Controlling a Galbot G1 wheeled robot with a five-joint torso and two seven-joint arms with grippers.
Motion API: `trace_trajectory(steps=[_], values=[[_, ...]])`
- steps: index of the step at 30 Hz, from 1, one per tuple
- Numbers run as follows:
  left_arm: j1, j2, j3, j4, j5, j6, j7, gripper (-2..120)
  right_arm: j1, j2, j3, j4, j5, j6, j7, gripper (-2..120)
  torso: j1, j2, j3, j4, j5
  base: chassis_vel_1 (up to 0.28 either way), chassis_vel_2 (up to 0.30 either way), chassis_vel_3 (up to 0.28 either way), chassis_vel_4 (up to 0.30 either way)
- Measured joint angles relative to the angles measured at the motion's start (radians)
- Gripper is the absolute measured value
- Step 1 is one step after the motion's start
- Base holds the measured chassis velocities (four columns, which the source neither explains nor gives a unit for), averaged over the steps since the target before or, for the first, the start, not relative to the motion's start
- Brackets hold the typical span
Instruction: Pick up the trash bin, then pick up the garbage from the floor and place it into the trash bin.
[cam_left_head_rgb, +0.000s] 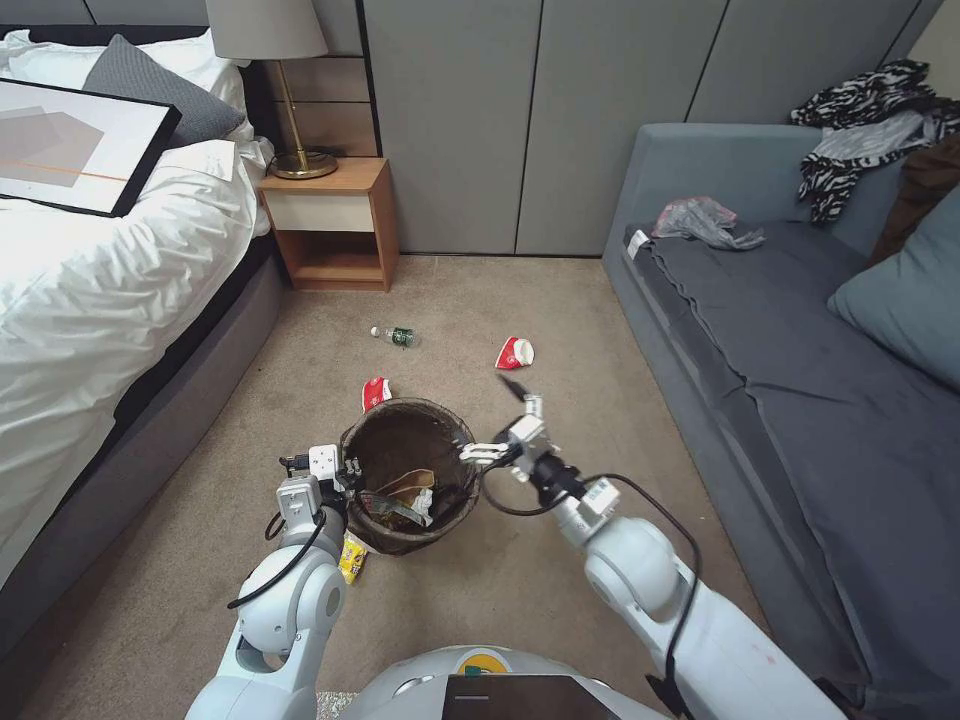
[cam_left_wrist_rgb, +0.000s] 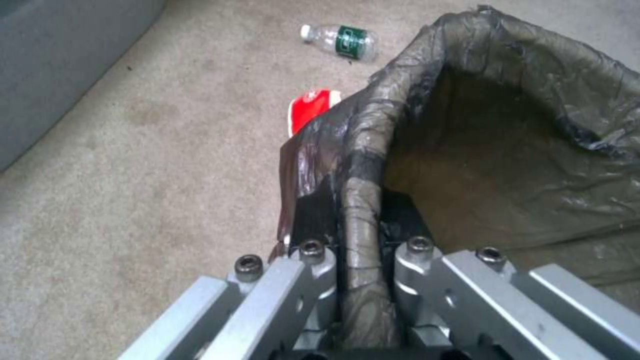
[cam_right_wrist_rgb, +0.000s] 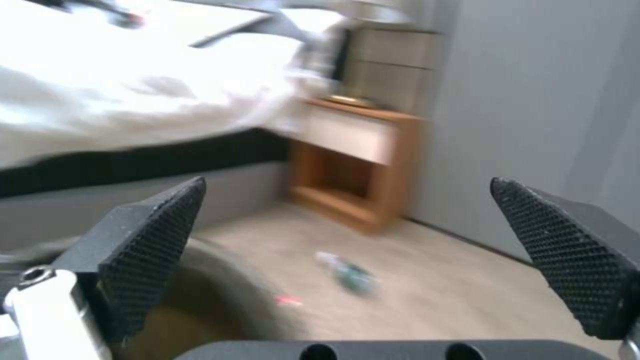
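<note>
- Left claw (cam_left_wrist_rgb: 360, 260) clamps bin (cam_left_head_rgb: 408, 475) rim; bin sits off floor (cam_left_head_rgb: 520, 590), some litter already inside.
- Right claw (cam_right_wrist_rgb: 360, 260) wide, empty, at the bin's far rim.
- Next: probably reach a cup (cam_left_head_rgb: 515, 352) or bottle (cam_left_head_rgb: 397, 336).

No text can be read: the bottle (cam_left_wrist_rgb: 339, 41) has a green label and the cup (cam_left_head_rgb: 514, 352) a red print, both too small to read.

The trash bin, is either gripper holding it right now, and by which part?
Yes. The left gripper is shut on the trash bin, pinching its liner-covered rim. The right gripper is open above the bin, holding nothing.
</note>
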Motion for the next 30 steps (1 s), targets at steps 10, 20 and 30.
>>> trace_trajectory(steps=[10, 20, 30], values=[[-0.001, 0.0, -0.008, 0.008, 0.002, -0.011, 0.003, 5, -0.244, 0.239, 0.248, -0.089, -0.058, 0.171, 0.089, 100, 0.0, 0.0, 0.0, 0.0002, -0.0001, 0.0, 0.0, 0.0, 0.0], [-0.001, 0.007, -0.01, 0.006, -0.004, -0.011, 0.002, 5, -0.256, 0.282, 0.319, -0.189, -0.077, 0.28, 0.072, 100, 0.0, 0.0, 0.0, 0.0004, 0.0, 0.0, 0.0, 0.0, 0.0], [0.002, 0.003, -0.006, -0.001, -0.002, -0.01, 0.001, 5, -0.214, 0.278, 0.318, -0.203, -0.044, 0.28, 0.069, 100, 0.0, 0.0, 0.0, 0.0004, 0.0, 0.0, 0.0, 0.0, 0.0]])
